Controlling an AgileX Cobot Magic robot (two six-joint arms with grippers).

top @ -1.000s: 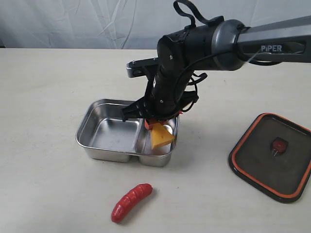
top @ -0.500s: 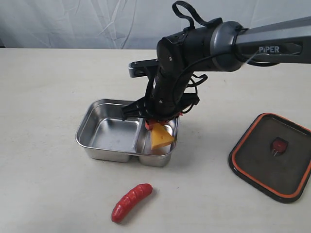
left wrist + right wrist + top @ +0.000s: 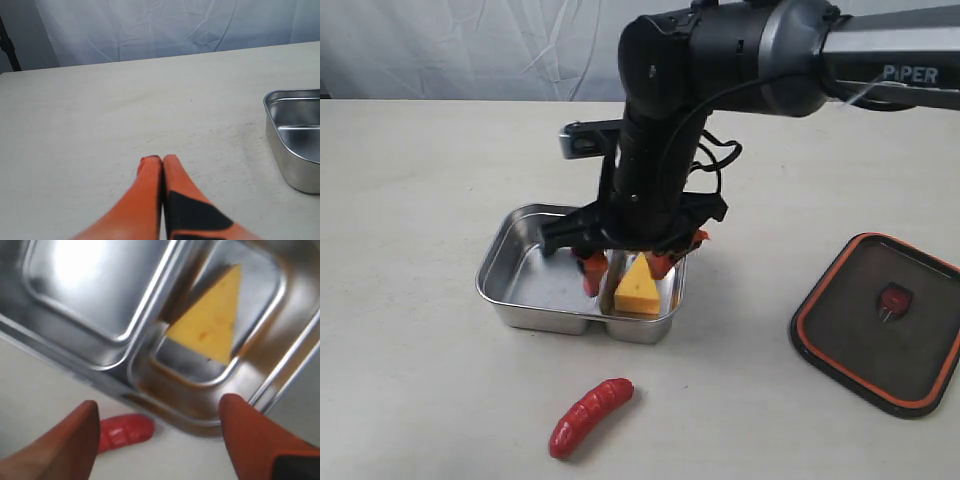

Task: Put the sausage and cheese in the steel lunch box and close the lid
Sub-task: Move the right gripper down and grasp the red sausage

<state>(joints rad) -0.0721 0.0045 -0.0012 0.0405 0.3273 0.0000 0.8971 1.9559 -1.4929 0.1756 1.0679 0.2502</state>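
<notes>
In the smaller compartment of the shiny rectangular steel lunch box, the yellow-orange toy cheese wedge sits released. The right gripper hangs above it, its orange fingers spread wide to either side. The wedge rests on the compartment floor; the arm does not hide it. One finger hangs by the divider, so a slanted withdrawal could catch steel and drag the light box, or flick the wedge out. The glossy red ribbed toy sausage lies on the pale table near the box's front; a shoved box could roll it. The dark translucent lid with orange rim lies well apart. The left gripper is pinched shut, empty.
</notes>
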